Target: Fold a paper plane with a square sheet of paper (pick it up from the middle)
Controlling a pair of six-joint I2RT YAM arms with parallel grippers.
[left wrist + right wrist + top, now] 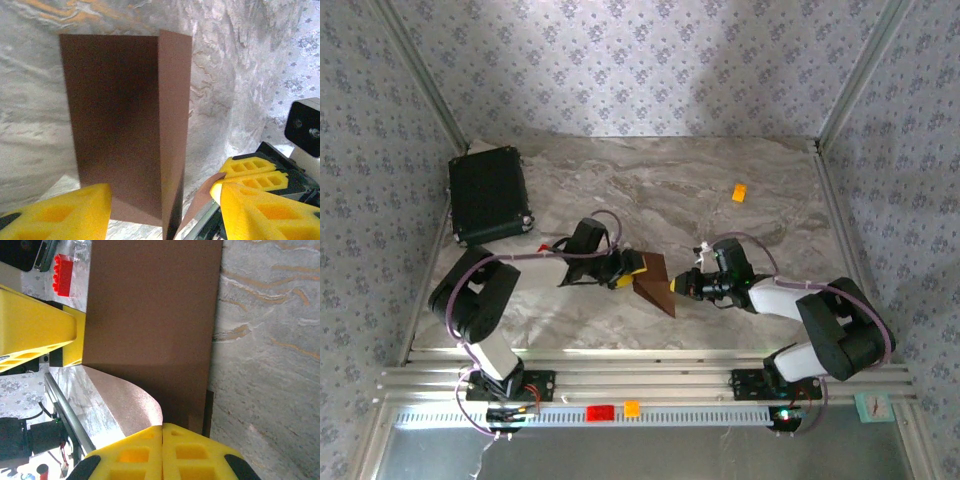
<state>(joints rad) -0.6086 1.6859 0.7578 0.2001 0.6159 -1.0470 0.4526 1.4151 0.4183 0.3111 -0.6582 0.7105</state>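
1. Between the two claws is the sheet of paper. It is folded into a long strip, with one wide panel and a narrower panel both tilted, meeting at an angle along the crease.
2. Straight ahead of the left claw the sheet of paper stretches away, its long axis in line with the claw's reach. The near end sits between the pads. The jaws stand apart, one pad on each side of that end, and they grip nothing.
3. At the very tips of the right claw a curled-up corner of the sheet runs in between the fingers, which are pressed together on it. The rest of the sheet spreads out ahead of this claw.
4. Seen from above, the left claw and the right claw face each other across the sheet, both right at its edges.
5. My judgement is that the next move depends on the crease. It runs lengthwise away from the left claw, so that claw is better placed to press or fold along it, while the right claw anchors the loose corner.
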